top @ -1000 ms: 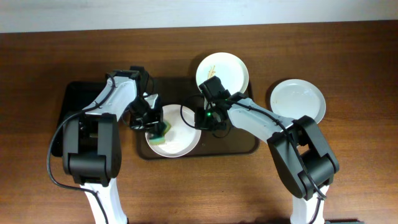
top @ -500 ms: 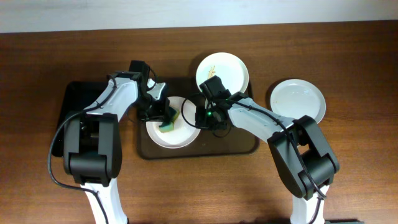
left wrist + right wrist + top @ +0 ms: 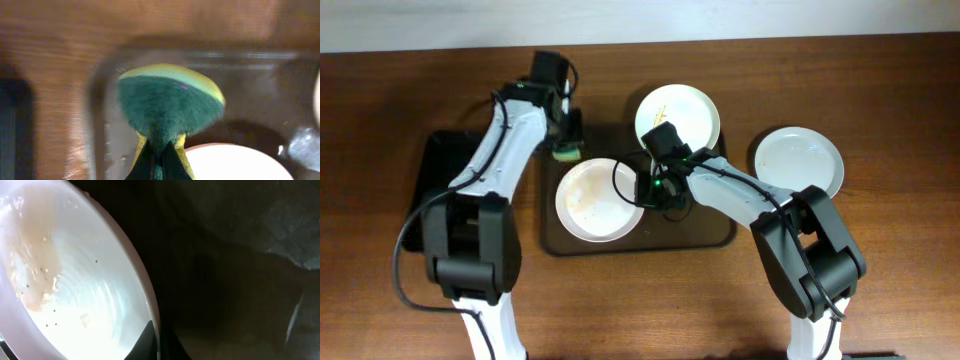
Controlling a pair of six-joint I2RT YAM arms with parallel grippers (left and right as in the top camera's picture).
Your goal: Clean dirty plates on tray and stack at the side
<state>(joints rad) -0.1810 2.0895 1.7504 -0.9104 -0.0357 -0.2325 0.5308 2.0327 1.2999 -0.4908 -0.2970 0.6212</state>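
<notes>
A smeared white plate (image 3: 598,200) lies on the left half of the brown tray (image 3: 705,228). My right gripper (image 3: 646,188) is shut on this plate's right rim; the wrist view shows the rim (image 3: 145,295) between my fingers. A second plate with orange smears (image 3: 678,115) sits at the tray's far edge. A third plate (image 3: 798,160) lies on the table to the right of the tray. My left gripper (image 3: 567,140) is shut on a green and yellow sponge (image 3: 167,102) held above the tray's far left corner, off the plate (image 3: 235,162).
A black tray (image 3: 438,185) lies to the left of the brown tray, partly under my left arm. The wooden table (image 3: 880,260) extends to the right and front.
My left gripper has lifted the sponge off the smeared plate and moved it back to the tray's far left corner. My right gripper has stayed on the plate's rim.
</notes>
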